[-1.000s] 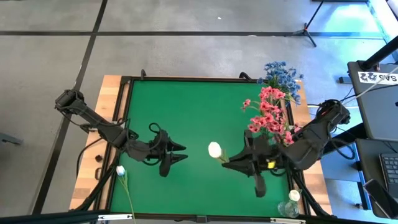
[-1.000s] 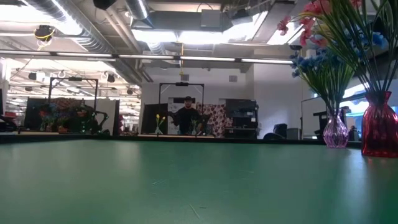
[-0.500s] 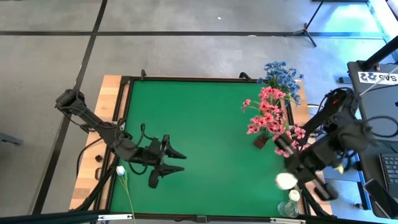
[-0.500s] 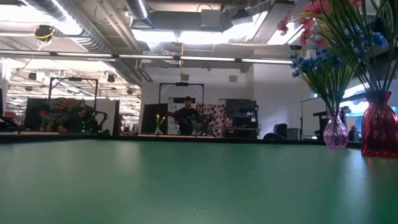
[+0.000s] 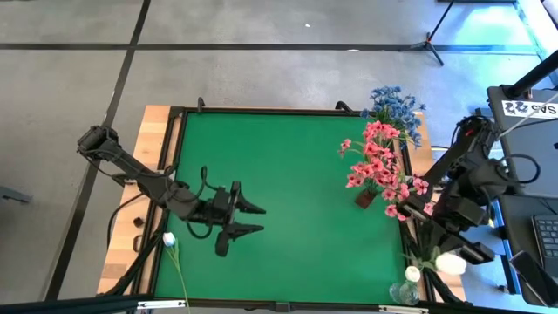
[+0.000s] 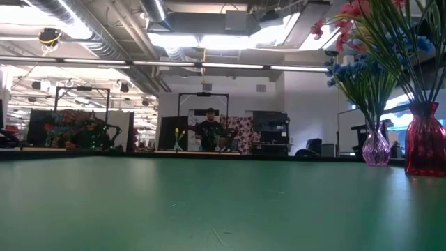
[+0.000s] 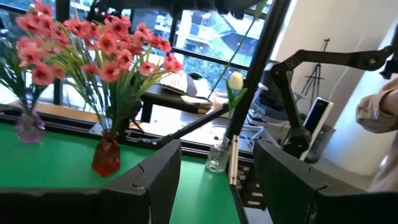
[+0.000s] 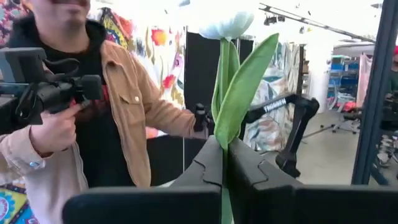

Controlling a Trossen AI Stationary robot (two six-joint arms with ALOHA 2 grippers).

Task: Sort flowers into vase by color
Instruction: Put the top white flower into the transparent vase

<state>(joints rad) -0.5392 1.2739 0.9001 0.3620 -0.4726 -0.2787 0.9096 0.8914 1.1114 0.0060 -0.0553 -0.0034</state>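
My right gripper [image 5: 436, 244] is shut on a white tulip and holds it by the table's right near corner; its bud [image 5: 451, 262] shows just right of a clear vase [image 5: 404, 292] that holds another white tulip [image 5: 412, 274]. A third white tulip [image 5: 169, 239] lies along the left wooden rim. Pink blossoms [image 5: 377, 161] stand in a red vase [image 6: 425, 150], and blue blossoms [image 5: 397, 105] in a purple vase [image 6: 376, 150]. My left gripper [image 5: 251, 218] hangs open over the left half of the green table. The low view shows neither gripper. My right gripper pinches the tulip's green stem [image 8: 222, 163] between its two fingers, below the long leaf [image 8: 245, 87]. The flower is lifted clear of the table. Bud [image 8: 227, 25] and leaf stick out beyond the fingertips [image 8: 205, 163].
The vases stand in a row along the table's right edge, the clear one [image 7: 219, 155] nearest the near corner. A person in a tan jacket [image 8: 124, 93] stands beyond the right side, holding a dark device. A black frame [image 5: 288, 112] rims the green table.
My right gripper has carried the white tulip from the middle of the table toward the right near corner, turning, and stays shut on its stem. The bud now shows beside the clear vase.
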